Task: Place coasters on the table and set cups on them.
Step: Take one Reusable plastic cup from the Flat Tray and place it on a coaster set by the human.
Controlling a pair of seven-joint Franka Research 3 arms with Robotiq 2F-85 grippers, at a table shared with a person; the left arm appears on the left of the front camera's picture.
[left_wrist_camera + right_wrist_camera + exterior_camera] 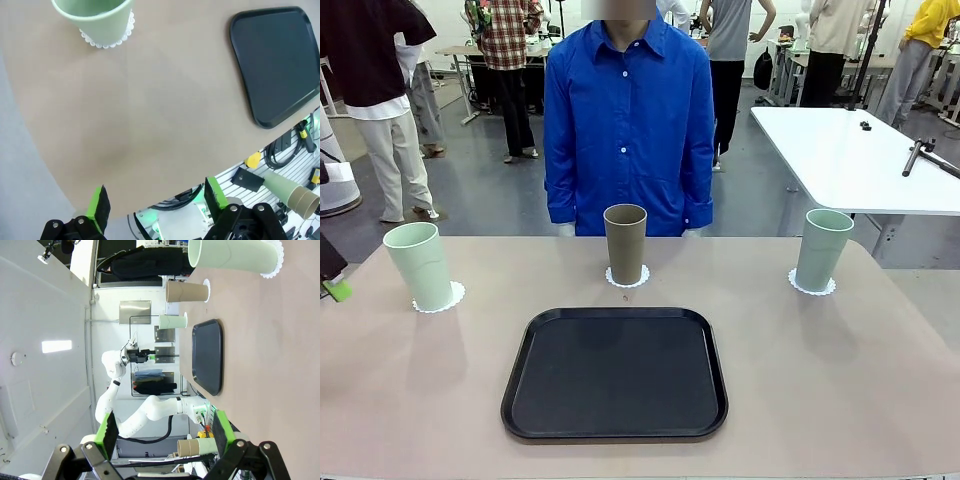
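Table (880, 340): three cups (625, 243) on coasters (627, 277); wrist views add left tool (155, 205), right tool (162, 427) (both open, empty).

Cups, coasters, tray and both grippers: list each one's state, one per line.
Left mint cup: upright on its coaster.
Olive-brown cup: upright on its coaster.
Right mint cup: upright on its coaster.
Black tray: flat, nothing on it.
Left gripper: open, holding nothing.
Right gripper: open, holding nothing.

Right gripper (162, 432) stood open, empty; three cups (232, 257) on coasters (278, 260) lined the table (270, 365), black tray (207, 357) beside them.
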